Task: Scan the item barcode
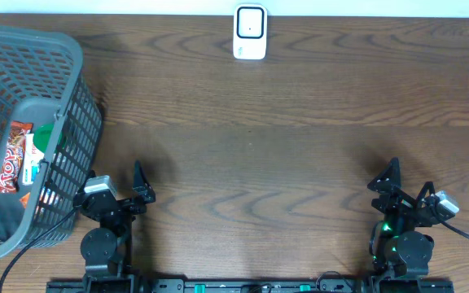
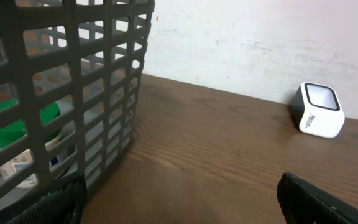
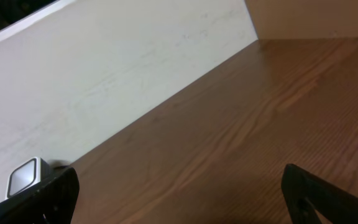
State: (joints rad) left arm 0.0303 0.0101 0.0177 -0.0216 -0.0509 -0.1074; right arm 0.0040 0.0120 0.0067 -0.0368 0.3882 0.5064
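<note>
Wood-grain table (image 1: 300,163), white wall (image 2: 229,37) behind, grey basket (image 1: 84,134) left, scanner (image 1: 250,32) by wall, both jaws apart

Mock shop checkout: scanner (image 1: 250,32), shopping basket (image 1: 80,138)

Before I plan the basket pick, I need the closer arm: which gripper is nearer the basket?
Left. The left gripper sits just beside the basket; the right gripper is far across the table.

Blocked just left of the left fingers (image 2: 36,202) by the basket (image 1: 84,73); open tabletop (image 1: 251,171) ahead, scanner (image 1: 250,32) far beyond.
</note>
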